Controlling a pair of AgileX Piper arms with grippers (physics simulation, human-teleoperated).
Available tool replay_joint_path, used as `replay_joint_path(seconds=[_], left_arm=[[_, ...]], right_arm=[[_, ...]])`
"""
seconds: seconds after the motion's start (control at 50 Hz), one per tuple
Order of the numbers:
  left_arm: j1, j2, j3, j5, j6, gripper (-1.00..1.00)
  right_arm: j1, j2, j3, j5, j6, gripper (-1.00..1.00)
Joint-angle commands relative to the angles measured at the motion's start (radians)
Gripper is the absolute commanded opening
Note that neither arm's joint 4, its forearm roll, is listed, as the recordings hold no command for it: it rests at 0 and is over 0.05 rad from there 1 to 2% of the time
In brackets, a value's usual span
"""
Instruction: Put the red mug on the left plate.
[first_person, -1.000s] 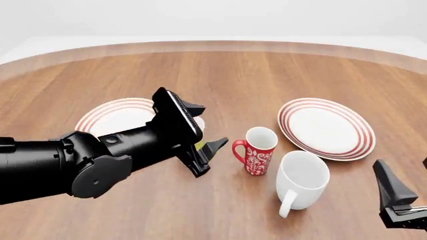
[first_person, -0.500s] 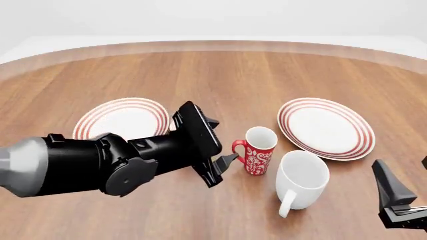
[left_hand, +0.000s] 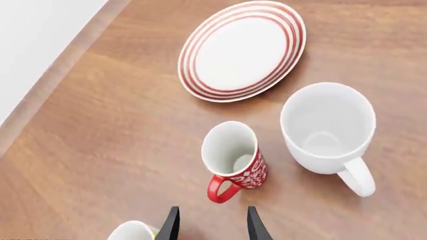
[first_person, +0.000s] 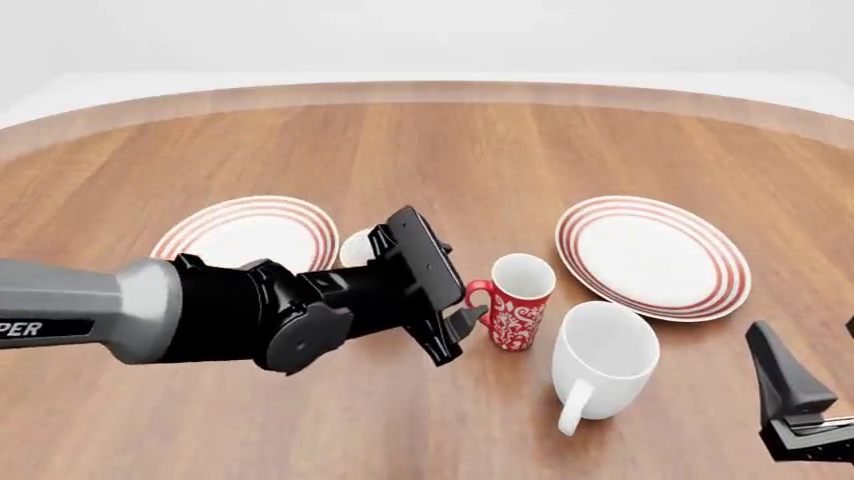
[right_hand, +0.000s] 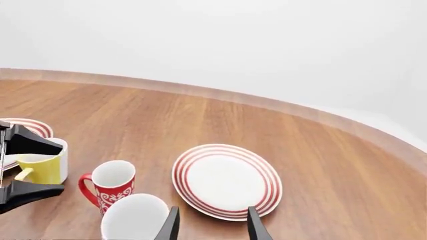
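Desk: round, brown wood grain with a paler rim, set against a plain white background.
Left plate: white with thin red rings, lying flat at the left of the front view; its near right part is hidden by the left arm.
Left arm: comes in from the left, grey then black, reaching over the desk towards the centre.
Yellow mug: upright, yellow outside and white inside, just right of the left plate; in the front view only its rim shows above the arm.
Left gripper: jaws open, the two black fingers apart, tips just short of the red mug's handle, no contact visible. In the left wrist view the handle lies in line with the gap between the tips.
Red mug: upright on the bare desk at centre, white floral pattern, white inside, loop handle turned towards the left gripper. It is off both plates, between them.
White mug: larger, plain, upright, just right of and nearer than the red mug, handle pointing towards the camera side.
Right plate: same red-ringed pattern, flat, right of the red mug, nothing on it.
Right gripper: low at the right corner, well apart from the mugs, jaws open and holding nothing.
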Motion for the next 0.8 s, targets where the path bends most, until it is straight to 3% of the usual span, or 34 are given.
replay_joint_path(seconds=[0.02, 0.8], left_arm=[[0.023, 0.079, -0.046, -0.015, -0.002, 1.00], [-0.005, 0.197, -0.119, 0.018, -0.017, 1.00]], right_arm=[[0.004, -0.026, 0.000, 0.019, -0.002, 1.00], [0.004, -0.006, 0.000, 0.003, 0.005, 1.00]])
